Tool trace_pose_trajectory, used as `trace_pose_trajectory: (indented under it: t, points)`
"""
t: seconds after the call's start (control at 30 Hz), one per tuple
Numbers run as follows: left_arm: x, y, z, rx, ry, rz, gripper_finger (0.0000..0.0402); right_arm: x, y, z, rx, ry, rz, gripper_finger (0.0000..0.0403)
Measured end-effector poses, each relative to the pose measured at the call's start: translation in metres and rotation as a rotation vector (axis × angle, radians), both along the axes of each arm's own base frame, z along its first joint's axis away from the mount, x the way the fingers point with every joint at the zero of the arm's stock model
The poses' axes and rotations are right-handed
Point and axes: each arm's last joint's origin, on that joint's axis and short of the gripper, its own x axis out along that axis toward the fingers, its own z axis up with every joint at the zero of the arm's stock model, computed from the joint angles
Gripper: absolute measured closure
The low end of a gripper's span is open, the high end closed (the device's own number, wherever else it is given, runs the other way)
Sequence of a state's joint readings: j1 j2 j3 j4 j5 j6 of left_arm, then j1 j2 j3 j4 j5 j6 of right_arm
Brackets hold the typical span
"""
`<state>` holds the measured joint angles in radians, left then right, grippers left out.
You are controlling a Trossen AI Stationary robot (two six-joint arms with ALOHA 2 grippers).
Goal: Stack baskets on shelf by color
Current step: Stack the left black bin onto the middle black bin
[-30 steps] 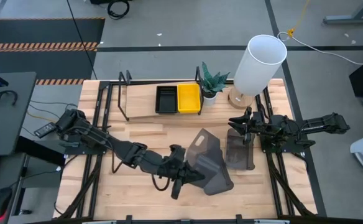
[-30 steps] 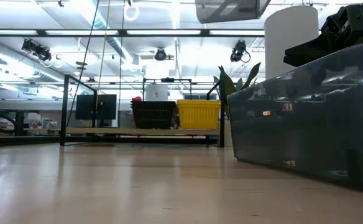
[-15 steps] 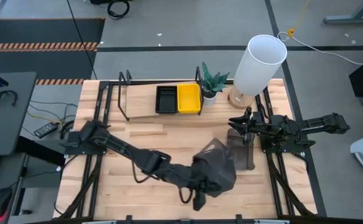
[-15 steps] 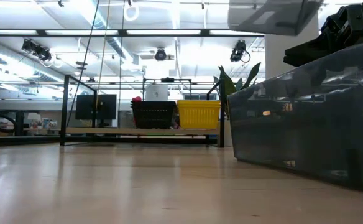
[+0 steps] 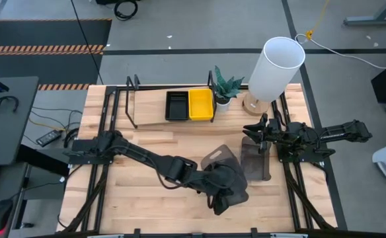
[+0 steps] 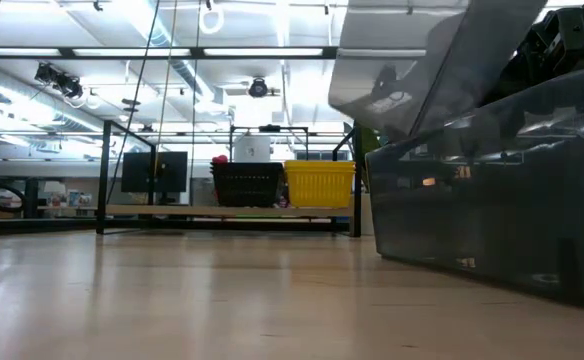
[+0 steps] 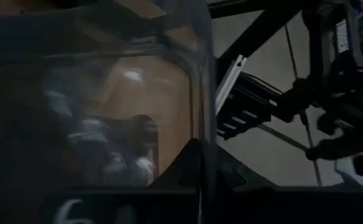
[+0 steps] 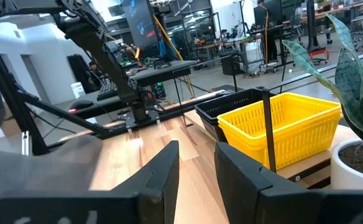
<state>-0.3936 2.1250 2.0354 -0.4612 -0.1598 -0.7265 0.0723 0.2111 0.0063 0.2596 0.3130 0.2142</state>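
My left gripper (image 5: 223, 198) is near the table's middle, shut on a smoky grey basket (image 5: 221, 170) that shows high and tilted in the low view (image 6: 412, 60). A second grey basket (image 5: 256, 158) stands on its base on the table just to its right, large in the low view (image 6: 492, 190). My right gripper (image 5: 251, 129) is open (image 8: 197, 168) above that basket's far end and touches nothing. A black basket (image 5: 176, 105) and a yellow basket (image 5: 201, 104) sit side by side on the shelf (image 5: 150, 106) at the far edge. My left gripper holds the grey basket by its wall (image 7: 201, 112) at the end nearest the table's near edge, coming from the left and near side. The smoky plastic hides the fingertips, so the kind of hold cannot be told. The basket is lifted clear and tilted, with its far end left of the second grey basket.
A tall white cylinder lamp (image 5: 275, 66) and a small potted plant (image 5: 225, 86) stand at the far right, beside the shelf's right end post. The shelf plank's left half (image 5: 147, 109) is bare. Black frame rails run along both table sides.
My left gripper has moved toward the table's right edge and slightly nearer, carrying the grey basket. The basket, high and nearly level a second ago, has tipped and come down close to the second grey basket.
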Motion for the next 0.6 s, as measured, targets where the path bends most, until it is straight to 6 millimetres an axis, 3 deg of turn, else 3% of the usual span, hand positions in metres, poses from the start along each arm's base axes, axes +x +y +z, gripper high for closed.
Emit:
trace_pose_trajectory:
  t: [0.6]
  points:
    - [0.011, 0.0, -0.04, 0.032, 0.139, -0.037, 0.0393, 0.001, 0.0, 0.0, 0.0, 0.001, 0.0, 0.0294]
